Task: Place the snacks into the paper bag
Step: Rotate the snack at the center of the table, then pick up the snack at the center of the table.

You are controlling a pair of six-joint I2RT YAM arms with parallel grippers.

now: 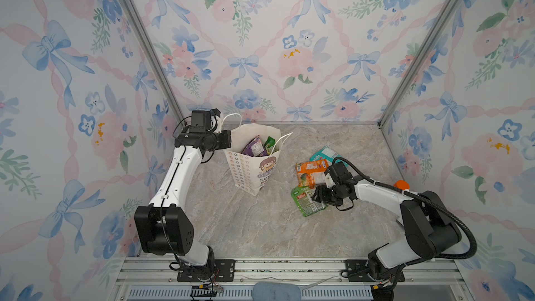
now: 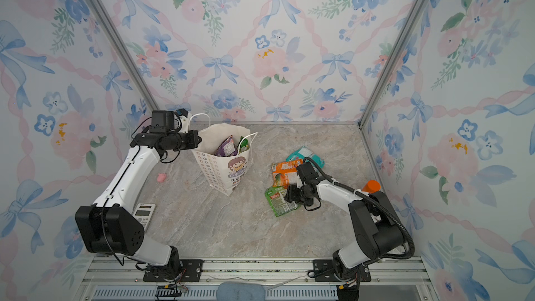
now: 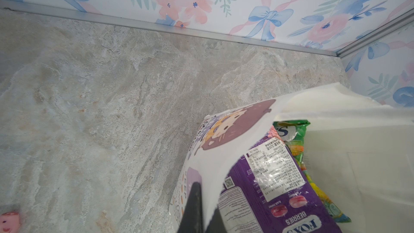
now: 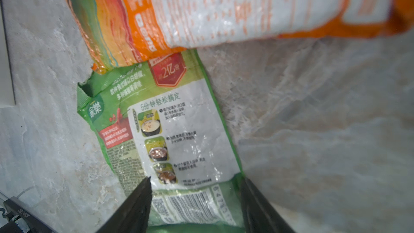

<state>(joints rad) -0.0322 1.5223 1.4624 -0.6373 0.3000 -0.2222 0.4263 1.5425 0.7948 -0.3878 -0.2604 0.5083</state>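
Note:
The paper bag [image 1: 249, 169] [image 2: 220, 169] stands upright at the back middle. My left gripper [image 1: 224, 140] [image 3: 205, 207] is shut on its rim [image 3: 235, 131]. Inside the bag lean a purple FOX'S pouch [image 1: 253, 147] [image 3: 268, 187] and a green one [image 1: 269, 143] [image 3: 295, 135]. Three snacks lie on the table to the right: a teal pouch [image 1: 324, 153], an orange pouch [image 1: 309, 172] [image 4: 224, 7] and a green pouch [image 1: 304, 201] [image 4: 179, 131]. My right gripper [image 1: 315, 195] [image 4: 196, 179] is low over the green pouch's barcode end. It is open, with that end between its fingers.
An orange bottle [image 2: 372, 186] stands behind my right arm. A small pink object [image 2: 161, 178] [image 3: 9, 220] and a calculator [image 2: 143, 212] lie near my left arm. Flowered walls close in the back and both sides.

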